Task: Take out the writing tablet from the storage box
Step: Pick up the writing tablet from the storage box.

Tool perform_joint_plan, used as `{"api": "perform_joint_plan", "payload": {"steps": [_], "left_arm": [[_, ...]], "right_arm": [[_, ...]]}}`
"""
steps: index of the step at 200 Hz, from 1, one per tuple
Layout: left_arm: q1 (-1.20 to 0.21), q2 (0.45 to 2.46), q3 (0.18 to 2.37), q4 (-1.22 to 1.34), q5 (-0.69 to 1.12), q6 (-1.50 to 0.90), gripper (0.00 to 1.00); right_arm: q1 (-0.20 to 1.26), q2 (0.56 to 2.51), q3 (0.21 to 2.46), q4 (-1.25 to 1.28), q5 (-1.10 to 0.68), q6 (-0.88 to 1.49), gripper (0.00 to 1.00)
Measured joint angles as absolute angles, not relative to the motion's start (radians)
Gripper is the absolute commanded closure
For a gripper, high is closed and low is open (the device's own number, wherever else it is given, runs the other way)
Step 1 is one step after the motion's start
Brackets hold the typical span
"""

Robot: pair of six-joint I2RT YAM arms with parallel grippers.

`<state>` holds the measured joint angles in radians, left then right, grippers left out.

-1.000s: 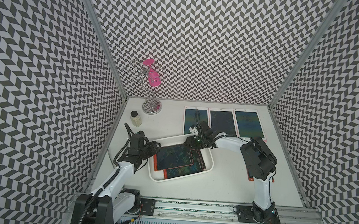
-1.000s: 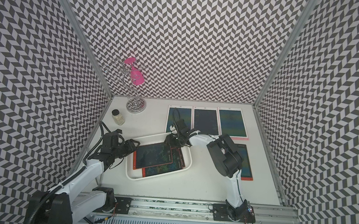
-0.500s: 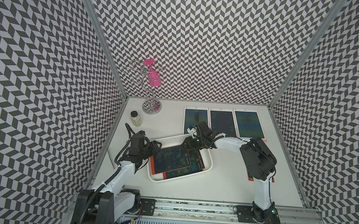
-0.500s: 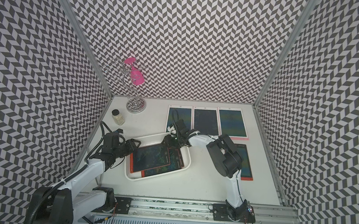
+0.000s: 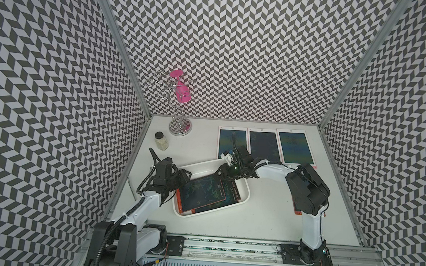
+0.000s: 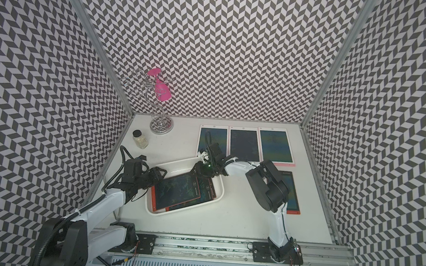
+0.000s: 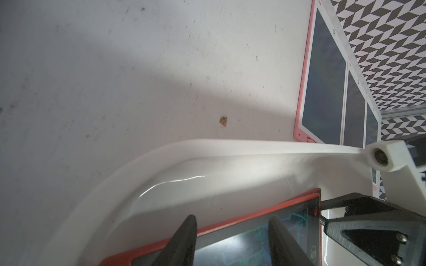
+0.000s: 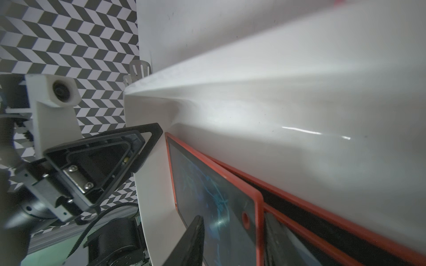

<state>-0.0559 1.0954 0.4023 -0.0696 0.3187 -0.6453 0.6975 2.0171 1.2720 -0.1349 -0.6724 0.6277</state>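
The top writing tablet (image 5: 201, 193) lies in the storage box (image 5: 245, 192), lower centre in both top views, and has slid slightly leftward since a second ago. The right gripper (image 5: 221, 174) straddles its upper-right end with fingers apart; whether it pinches the tablet is unclear. The left gripper (image 5: 185, 178) hovers half-open over the tablet's left corner.

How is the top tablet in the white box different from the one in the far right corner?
The top tablet in the storage box has an orange-red frame; the corner tablet has a pale pink one. The top tablet lies askew on another tablet; the corner tablet sits in a neat row. The top tablet shows bright scribbles; the corner tablet, faint marks. Both are flat rectangles with dark screens.
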Motion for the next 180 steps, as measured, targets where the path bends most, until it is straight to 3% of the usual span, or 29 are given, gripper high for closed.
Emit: {"api": "perform_joint_plan", "payload": {"steps": [180], "left_arm": [[-0.056,1.045,0.4,-0.084,0.34,-0.651,0.5]], "right_arm": [[0.703,2.0,1.272,-0.157,-0.658,0.585,0.76]]}}
